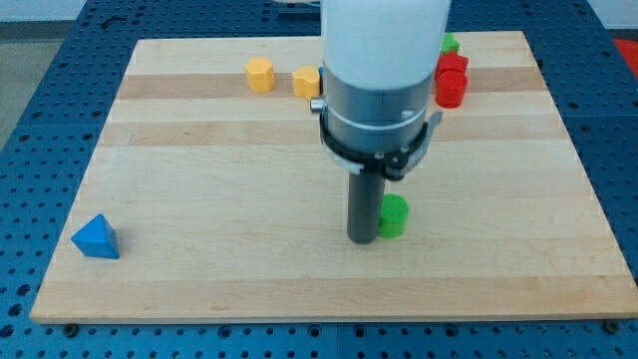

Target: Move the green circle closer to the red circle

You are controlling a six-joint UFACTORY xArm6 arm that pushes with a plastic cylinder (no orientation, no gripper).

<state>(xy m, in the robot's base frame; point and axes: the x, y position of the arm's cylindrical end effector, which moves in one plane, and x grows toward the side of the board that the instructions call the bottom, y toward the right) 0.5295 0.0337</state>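
Near the frame's centre, slightly low, my tip (362, 238) touches the left side of the green circle (393, 215). At upper right, well apart, the red circle (451, 91) lies in view just right of the arm.

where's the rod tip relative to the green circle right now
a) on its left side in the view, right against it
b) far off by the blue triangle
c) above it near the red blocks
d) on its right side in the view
a: my tip sits right against the view's left side of the green circle, far from the blue triangle.
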